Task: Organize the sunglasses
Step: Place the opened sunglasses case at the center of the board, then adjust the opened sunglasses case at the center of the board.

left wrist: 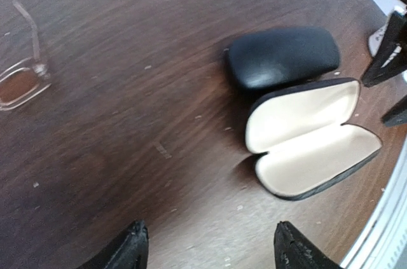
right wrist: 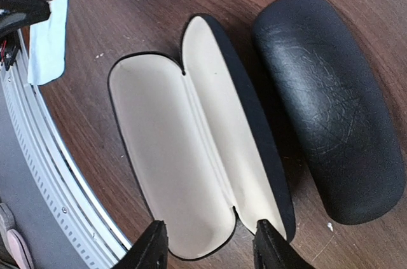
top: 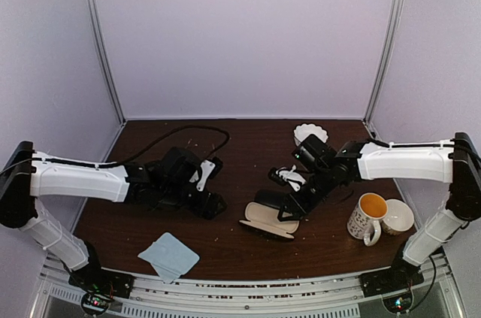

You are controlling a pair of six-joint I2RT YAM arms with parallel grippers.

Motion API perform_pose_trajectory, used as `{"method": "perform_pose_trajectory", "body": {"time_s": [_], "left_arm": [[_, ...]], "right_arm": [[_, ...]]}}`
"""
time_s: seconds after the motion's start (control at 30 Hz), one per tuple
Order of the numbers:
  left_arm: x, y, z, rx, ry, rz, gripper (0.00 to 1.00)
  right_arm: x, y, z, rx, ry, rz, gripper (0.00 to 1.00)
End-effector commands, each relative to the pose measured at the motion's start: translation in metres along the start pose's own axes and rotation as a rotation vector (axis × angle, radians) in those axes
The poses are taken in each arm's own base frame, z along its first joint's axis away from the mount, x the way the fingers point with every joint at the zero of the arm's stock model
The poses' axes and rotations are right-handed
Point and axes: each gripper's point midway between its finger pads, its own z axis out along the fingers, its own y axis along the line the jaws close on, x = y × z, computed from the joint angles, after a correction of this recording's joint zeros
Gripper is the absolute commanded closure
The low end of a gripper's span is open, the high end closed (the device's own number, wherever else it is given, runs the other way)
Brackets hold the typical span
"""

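One pair of sunglasses (left wrist: 22, 81), with a thin reddish frame and a brown lens, lies on the table at the left edge of the left wrist view; only part of it shows. The dark-framed pair is partly in view under my right arm. An open black case (top: 267, 225) with cream lining lies empty; it also shows in the left wrist view (left wrist: 311, 138) and the right wrist view (right wrist: 191, 135). A closed black case (right wrist: 327, 103) lies beside it. My left gripper (left wrist: 212, 250) is open and empty above bare table. My right gripper (right wrist: 213, 247) is open and empty over the open case's end.
A light-blue cloth (top: 169, 255) lies near the table's front edge. A yellow-lined mug (top: 368, 216) and a bowl (top: 398, 216) stand at the right. A white scalloped dish (top: 310, 134) sits at the back. A black cable (top: 180, 134) runs behind the left arm.
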Motion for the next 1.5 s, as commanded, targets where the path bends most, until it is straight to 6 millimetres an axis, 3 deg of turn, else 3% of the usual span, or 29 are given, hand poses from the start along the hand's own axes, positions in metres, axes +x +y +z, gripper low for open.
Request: {"method": "perform_pose_trajectory", "body": {"time_s": [0.0,0.23,0.6,0.8,1.27,1.47], "left_arm": [[-0.025,-0.033,0.008,0.103,-0.008,-0.039,0.30],[-0.012,-0.057,0.028,0.196,0.146,-0.103,0.32],[0.011,-0.071,0.045,0.246,0.295,-0.174,0.32],[0.021,-0.069,0.050,0.226,0.318,-0.174,0.33],[0.029,-0.067,0.063,0.215,0.335,-0.181,0.34],[0.027,-0.067,0.064,0.216,0.332,-0.179,0.34]], "right_arm": [[0.001,-0.013,-0.002,0.077,-0.032,0.016,0.54],[0.007,-0.029,-0.005,0.159,-0.079,0.088,0.54],[0.015,-0.038,0.006,0.177,-0.094,0.141,0.52],[0.018,-0.041,0.019,0.166,-0.076,0.129,0.54],[0.019,-0.036,0.032,0.120,-0.063,0.087,0.86],[0.014,-0.035,0.024,0.126,-0.091,0.072,0.99]]}}
